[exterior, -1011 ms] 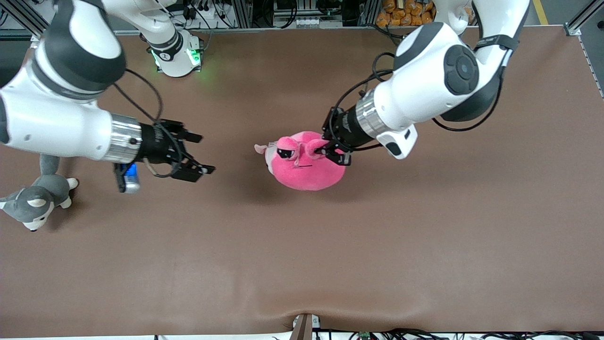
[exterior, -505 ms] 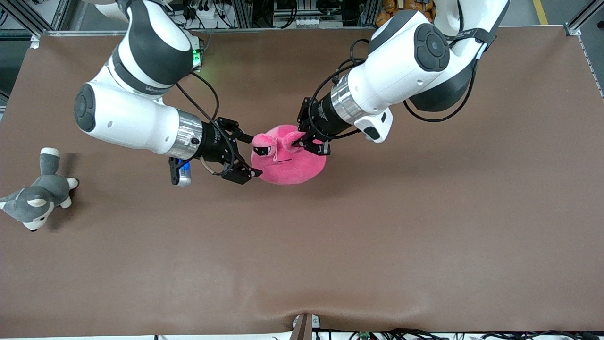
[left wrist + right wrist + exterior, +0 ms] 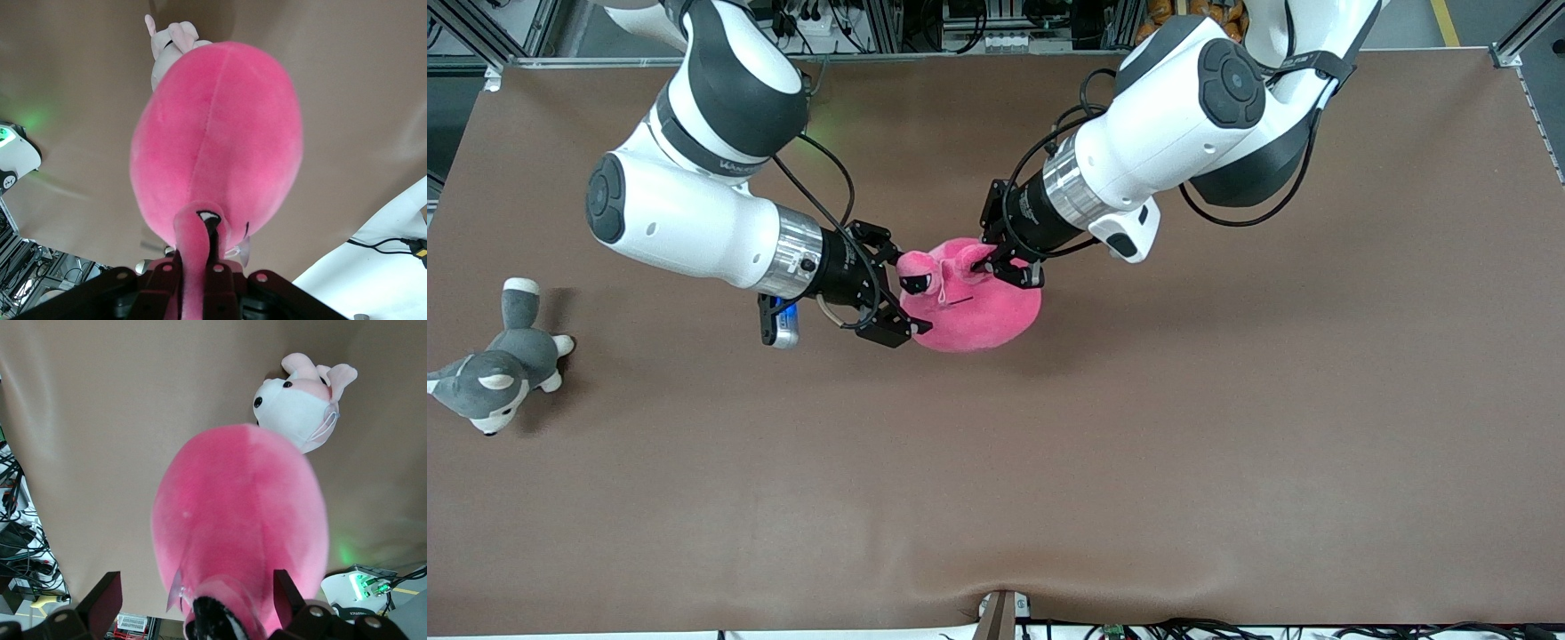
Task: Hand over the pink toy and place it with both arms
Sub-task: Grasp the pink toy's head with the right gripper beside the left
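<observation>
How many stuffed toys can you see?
3. The round hot-pink plush blob hangs between both arms, over the table's middle. The small pale pink-and-white plush animal lies on the table under it. The grey-and-white husky plush lies at the right arm's end.

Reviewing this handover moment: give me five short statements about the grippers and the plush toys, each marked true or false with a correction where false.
1. The left gripper is shut on the pink toy. True.
2. The right gripper is shut on the pink toy. False: its fingers stand open on either side of the toy.
3. The pink toy lies flat on the table. False: it hangs in the air between the two grippers.
4. A husky plush lies toward the right arm's end of the table. True.
5. The small pink-and-white plush is held by a gripper. False: it lies on the table under the pink toy.
</observation>
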You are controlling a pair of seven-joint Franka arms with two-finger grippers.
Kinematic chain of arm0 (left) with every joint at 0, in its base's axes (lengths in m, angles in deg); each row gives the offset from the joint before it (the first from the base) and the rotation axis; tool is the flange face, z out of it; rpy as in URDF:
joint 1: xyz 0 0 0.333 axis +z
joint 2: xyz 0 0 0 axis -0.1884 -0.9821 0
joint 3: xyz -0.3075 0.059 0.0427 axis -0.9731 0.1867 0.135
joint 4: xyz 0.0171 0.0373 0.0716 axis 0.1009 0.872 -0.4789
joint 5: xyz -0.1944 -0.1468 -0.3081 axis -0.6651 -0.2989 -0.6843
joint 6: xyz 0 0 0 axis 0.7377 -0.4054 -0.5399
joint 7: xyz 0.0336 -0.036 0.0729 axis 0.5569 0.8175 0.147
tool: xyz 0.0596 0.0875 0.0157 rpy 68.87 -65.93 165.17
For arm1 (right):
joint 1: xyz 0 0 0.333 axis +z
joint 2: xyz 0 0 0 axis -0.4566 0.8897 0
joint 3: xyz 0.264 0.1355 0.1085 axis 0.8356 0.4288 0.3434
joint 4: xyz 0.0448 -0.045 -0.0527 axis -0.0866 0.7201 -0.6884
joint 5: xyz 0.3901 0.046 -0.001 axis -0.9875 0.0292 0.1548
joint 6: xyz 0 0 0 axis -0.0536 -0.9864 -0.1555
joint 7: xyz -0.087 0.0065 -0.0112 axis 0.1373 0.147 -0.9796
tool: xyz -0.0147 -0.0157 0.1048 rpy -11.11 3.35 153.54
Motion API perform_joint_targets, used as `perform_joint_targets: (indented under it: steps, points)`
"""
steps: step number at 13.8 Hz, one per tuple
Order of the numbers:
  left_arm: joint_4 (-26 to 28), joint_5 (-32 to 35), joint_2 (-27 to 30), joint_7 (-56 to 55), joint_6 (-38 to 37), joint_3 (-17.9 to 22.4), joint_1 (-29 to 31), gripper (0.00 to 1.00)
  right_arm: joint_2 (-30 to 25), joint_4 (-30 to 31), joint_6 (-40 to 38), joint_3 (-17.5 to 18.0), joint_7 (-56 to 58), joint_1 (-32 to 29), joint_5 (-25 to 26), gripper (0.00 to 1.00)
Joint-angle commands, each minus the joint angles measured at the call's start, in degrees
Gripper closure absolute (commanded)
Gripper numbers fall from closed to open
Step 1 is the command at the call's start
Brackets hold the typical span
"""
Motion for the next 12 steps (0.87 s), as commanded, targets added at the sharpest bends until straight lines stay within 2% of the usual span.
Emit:
perform_joint_targets:
  steps: [1,2,3,4,6,7,12]
  points:
    - [-0.7,0.6,-0.1,-1.9,0.8,0.0,-0.9,1.00,1.0,-1.2,-0.1,-0.5,-1.0,1.0,-0.9,0.00]
    - [-0.8,0.6,-0.1,-1.9,0.7,0.0,-0.9,1.00,1.0,-1.2,-0.3,-0.5,-0.9,1.3,-0.1,0.06]
    - [-0.8,0.6,-0.1,-1.9,0.8,-0.1,-0.9,1.00,1.1,-1.3,-0.3,-0.6,-0.8,2.2,0.5,0.21]
    - [-0.8,0.5,0.0,-1.9,0.8,-0.1,-0.9,1.00,1.1,-1.3,-0.2,-0.6,-0.7,2.3,1.4,0.40]
    - [-0.8,0.5,0.0,-1.9,0.8,-0.1,-0.9,1.00,1.2,-2.0,-0.1,-0.6,0.0,1.8,1.5,0.93]
    - [-0.8,0.5,-0.1,-1.9,0.8,-0.1,-0.9,1.00,1.2,-2.4,-0.1,-0.6,0.1,1.4,1.3,1.00]
    - [-0.8,0.5,0.2,-1.9,0.7,0.1,-0.9,1.00,1.2,-2.7,-0.1,-0.7,0.1,0.8,0.9,1.00]
